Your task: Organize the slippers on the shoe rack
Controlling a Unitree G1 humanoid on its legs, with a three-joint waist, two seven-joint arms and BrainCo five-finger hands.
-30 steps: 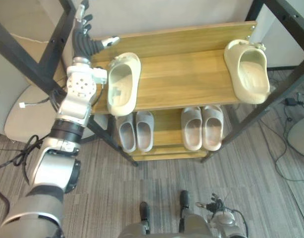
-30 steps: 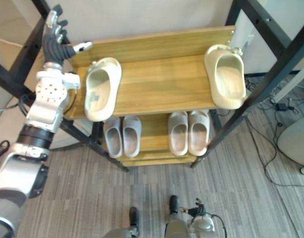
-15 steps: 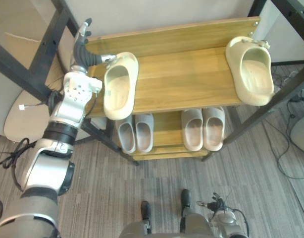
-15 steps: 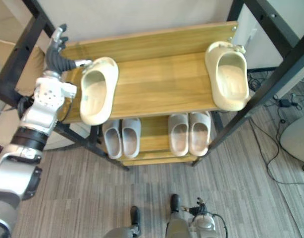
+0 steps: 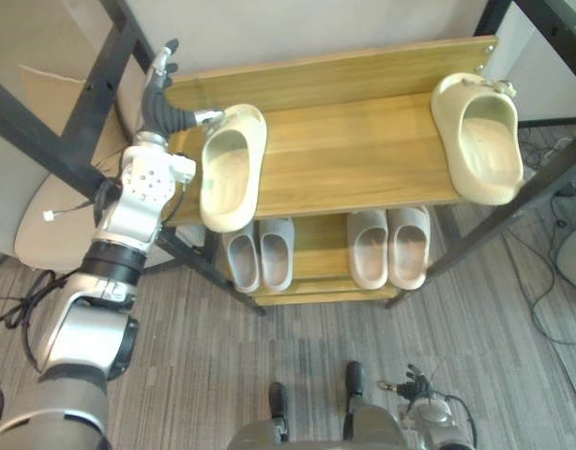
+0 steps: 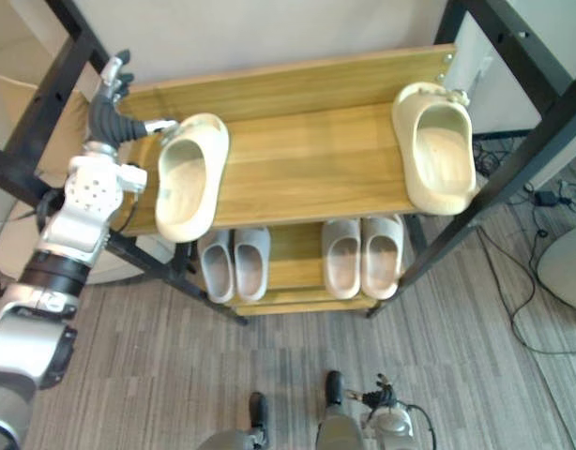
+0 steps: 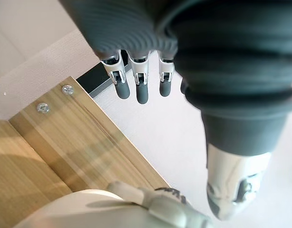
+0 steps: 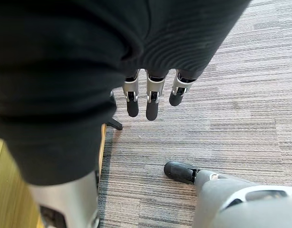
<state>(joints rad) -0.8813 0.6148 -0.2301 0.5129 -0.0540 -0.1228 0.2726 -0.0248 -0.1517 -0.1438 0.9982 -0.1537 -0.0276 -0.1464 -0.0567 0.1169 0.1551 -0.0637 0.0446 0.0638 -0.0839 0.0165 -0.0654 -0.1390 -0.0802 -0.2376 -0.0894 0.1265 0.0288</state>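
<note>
Wood-grain rack (image 5: 344,150), two shelves, and I count six slippers on it. Two are cream, both on the top shelf. Four are grey (image 5: 277,255), in two neat pairs side by side on the lower shelf (image 5: 318,239).

The cream two are well apart. The left slipper (image 5: 230,169) sits at the shelf's 9 o'clock end and the right slipper (image 5: 480,141) at its 3 o'clock end. Both lie sole down. The left one slants a little and its near end hangs over the front edge toward 6 o'clock, which I take as unfinished. To match the grey pairs it wants pushing back and bringing over to its mate.

My left hand (image 5: 161,108) is raised at 9 o'clock of that slipper's far end, with its fingers straight and apart and nothing held. The thumb reaches toward the slipper's rim; I cannot tell whether it touches. That looks placed to nudge or hook the slipper along the shelf.

My right hand (image 8: 153,102) hangs idle over the floor (image 8: 231,71), fingers loose and empty.
</note>
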